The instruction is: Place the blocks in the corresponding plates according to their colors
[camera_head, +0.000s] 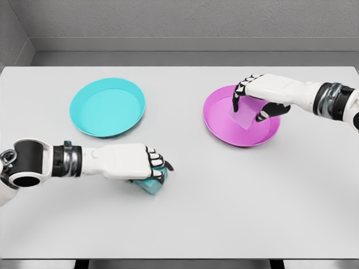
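Across nearly the whole head view stretches a pale grey counter [185,218], with a grey wall behind its far edge. On its left half, toward the far edge, sits a cyan plate [107,107], holding nothing. On the right half, about as far back, sits a magenta plate [241,120], well apart from the cyan one.

From the left edge the left arm reaches in low over the counter, and the left hand [147,167] is curled over a cyan block [148,184], fingers wrapped around its top. That block rests near the middle of the counter toward the near edge, just in front of the cyan plate and outside it; most of it is hidden under the palm. From the right edge the right arm comes in above the magenta plate. The right hand [252,103] points its dark-tipped fingers downward and pinches a pale pink block [242,116] between thumb and fingers. The pink block is tilted, inside the magenta plate's rim; whether it touches the plate floor cannot be told.
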`<control>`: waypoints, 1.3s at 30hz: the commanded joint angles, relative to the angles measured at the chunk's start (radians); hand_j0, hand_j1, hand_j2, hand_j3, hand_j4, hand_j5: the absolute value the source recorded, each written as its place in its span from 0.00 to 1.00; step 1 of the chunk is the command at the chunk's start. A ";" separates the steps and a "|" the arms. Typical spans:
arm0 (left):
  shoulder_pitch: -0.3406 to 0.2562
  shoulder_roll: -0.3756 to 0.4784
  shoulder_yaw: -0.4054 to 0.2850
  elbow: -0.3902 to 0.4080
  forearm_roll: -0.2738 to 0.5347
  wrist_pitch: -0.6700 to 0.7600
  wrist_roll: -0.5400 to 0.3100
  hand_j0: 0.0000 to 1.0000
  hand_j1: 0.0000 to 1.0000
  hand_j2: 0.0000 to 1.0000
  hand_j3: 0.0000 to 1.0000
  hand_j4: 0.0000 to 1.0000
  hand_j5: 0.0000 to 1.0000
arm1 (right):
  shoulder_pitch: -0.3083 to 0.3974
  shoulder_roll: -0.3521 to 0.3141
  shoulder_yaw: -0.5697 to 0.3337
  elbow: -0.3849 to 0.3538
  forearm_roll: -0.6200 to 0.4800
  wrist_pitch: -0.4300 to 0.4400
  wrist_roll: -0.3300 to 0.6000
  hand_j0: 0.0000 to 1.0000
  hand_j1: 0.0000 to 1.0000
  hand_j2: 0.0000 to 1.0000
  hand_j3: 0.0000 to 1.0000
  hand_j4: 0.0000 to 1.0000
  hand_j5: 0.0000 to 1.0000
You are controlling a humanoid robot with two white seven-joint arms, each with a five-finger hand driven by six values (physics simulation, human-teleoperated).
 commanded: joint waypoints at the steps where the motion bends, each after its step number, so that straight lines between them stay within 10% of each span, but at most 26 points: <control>1: -0.002 0.013 0.012 0.003 0.035 0.002 0.003 0.51 0.51 0.51 0.51 0.51 0.51 | 0.000 0.014 0.002 0.002 0.001 0.076 -0.001 0.42 0.42 0.42 0.42 0.42 0.42; 14: -0.086 -0.019 0.136 0.236 0.117 0.002 0.003 0.52 0.52 0.52 0.52 0.52 0.52 | -0.049 0.060 0.064 0.059 0.007 0.220 -0.001 0.44 0.44 0.44 0.44 0.44 0.44; 16: -0.117 -0.047 0.142 0.325 0.118 0.002 0.003 0.52 0.52 0.52 0.52 0.52 0.52 | -0.049 0.060 0.064 0.065 0.007 0.227 -0.001 1.00 1.00 1.00 1.00 1.00 1.00; 27: -0.216 -0.184 0.210 0.682 0.046 0.002 -0.006 0.53 0.53 0.53 0.53 0.53 0.53 | -0.043 0.011 0.005 0.010 0.007 0.206 -0.001 1.00 1.00 1.00 1.00 1.00 1.00; 33: -0.233 -0.202 0.211 0.719 0.005 0.002 -0.007 0.58 0.58 0.58 0.58 0.58 0.58 | 0.072 -0.124 -0.222 -0.012 -0.005 -0.216 -0.001 1.00 1.00 1.00 1.00 1.00 1.00; 36: -0.238 -0.202 0.211 0.719 0.005 0.002 -0.006 1.00 1.00 1.00 1.00 1.00 1.00 | 0.207 -0.173 -0.340 -0.015 -0.008 -0.444 -0.001 1.00 1.00 1.00 1.00 1.00 1.00; 39: -0.239 -0.197 0.210 0.719 0.005 0.002 -0.007 1.00 1.00 1.00 1.00 1.00 1.00 | 0.282 -0.193 -0.371 -0.013 -0.010 -0.540 -0.001 1.00 1.00 1.00 1.00 1.00 1.00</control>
